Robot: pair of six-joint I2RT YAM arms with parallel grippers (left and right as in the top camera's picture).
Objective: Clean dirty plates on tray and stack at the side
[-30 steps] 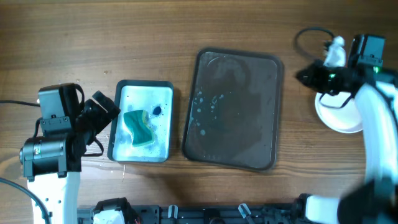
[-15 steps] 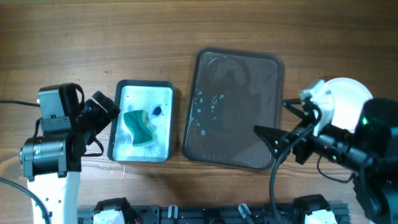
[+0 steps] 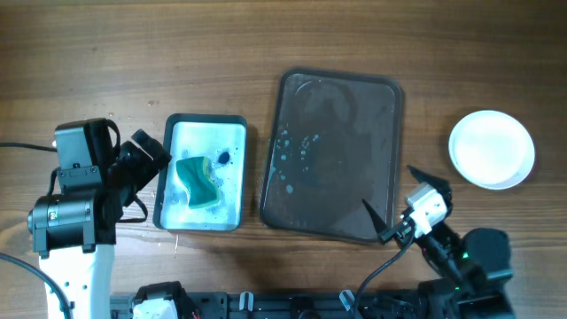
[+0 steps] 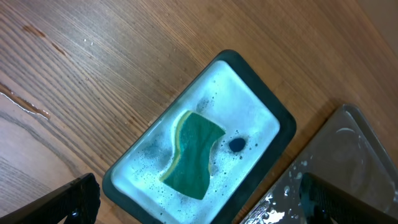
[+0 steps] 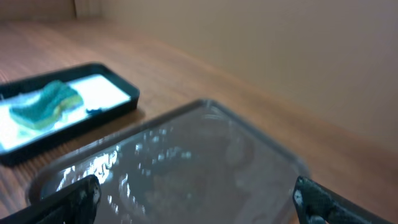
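The right gripper (image 5: 196, 193) stands wide open and holds nothing. It hangs well above the near right corner of the big dark tray (image 3: 341, 115), and its two fingers point across the tray surface. In front of this gripper the tray carries only a film of water with small drops and foam marks. No plate lies on it.

The white plate (image 3: 492, 149) rests on the bench (image 3: 133, 62), outside the tray. It is to the right of the right gripper and farther out, well apart from it. From the overhead view I cannot tell if it is one plate or several stacked. Between this gripper and the plate there is only bare wood.

Beyond the big tray, seen from the right gripper, stands the small black tray (image 3: 205, 119), just beside the big one but not touching it. It holds white soapy water, a green sponge (image 3: 200, 180) with a yellow edge, and a small dark blue spot (image 4: 236, 144) near the sponge.

The left gripper (image 4: 198, 186) is also wide open and empty. It hangs above the bench at the outer side of the small tray, and the sponge lies ahead of it, between the lines of its two fingers. Nothing stands between this gripper and the sponge.
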